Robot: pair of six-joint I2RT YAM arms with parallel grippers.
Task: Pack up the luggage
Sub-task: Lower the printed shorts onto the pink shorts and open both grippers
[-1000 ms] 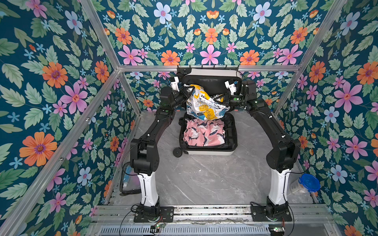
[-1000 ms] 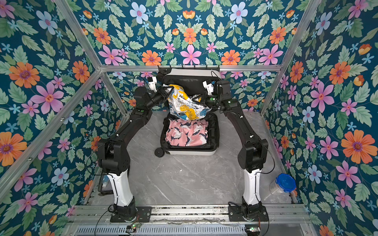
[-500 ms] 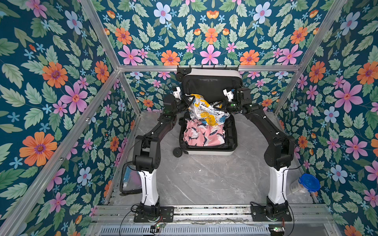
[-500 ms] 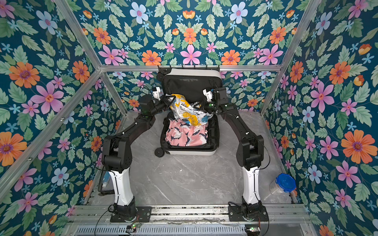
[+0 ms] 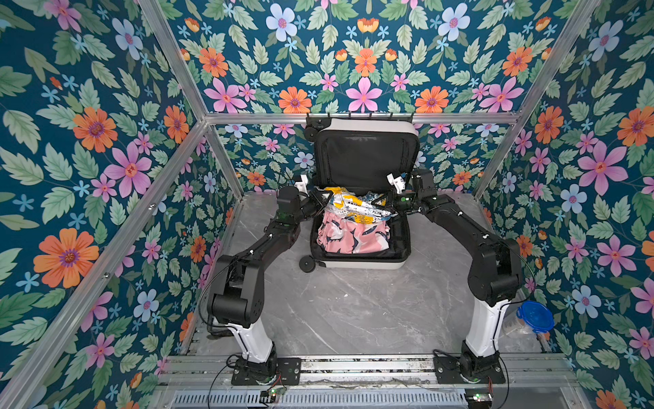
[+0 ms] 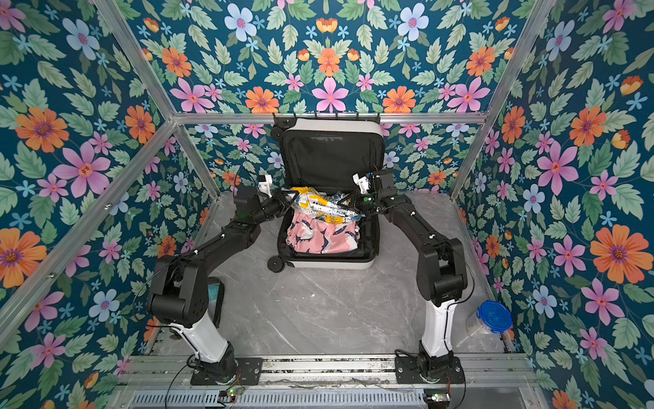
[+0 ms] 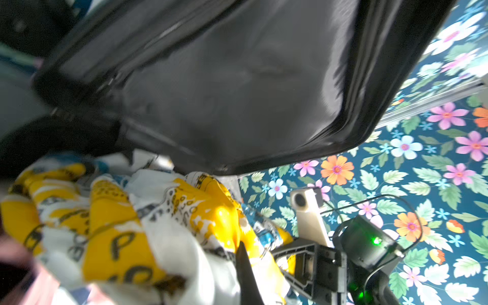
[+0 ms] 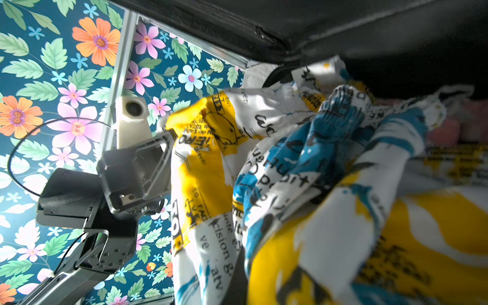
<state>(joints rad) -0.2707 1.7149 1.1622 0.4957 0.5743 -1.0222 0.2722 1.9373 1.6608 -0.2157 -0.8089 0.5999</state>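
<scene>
The luggage [image 5: 361, 263] [image 6: 332, 263], a white hard-shell case, lies open at the back of the table. Its black-lined lid [image 5: 364, 159] stands upright against the back wall. A pink patterned cloth [image 5: 350, 237] fills the base. Over it, near the hinge, hangs a yellow, white and blue printed cloth [image 5: 354, 209] [image 6: 322, 207] [image 7: 118, 224] [image 8: 264, 158]. My left gripper [image 5: 318, 203] [image 6: 283, 204] [image 7: 241, 248] is shut on its left end. My right gripper [image 5: 389, 205] [image 6: 355, 203] [image 8: 237, 264] is shut on its right end. Cloth wraps both pairs of fingers.
A clear jar with a blue lid [image 5: 534, 317] [image 6: 493, 317] stands at the right wall, beside the right arm's base. A clear black-edged pouch [image 6: 216, 301] leans at the left wall, behind the left arm. A black luggage wheel [image 5: 307, 263] juts out at the base's front left corner.
Both grippers have come down with the printed cloth, from in front of the lid to just above the pink cloth. Both arms have sunk lower.
</scene>
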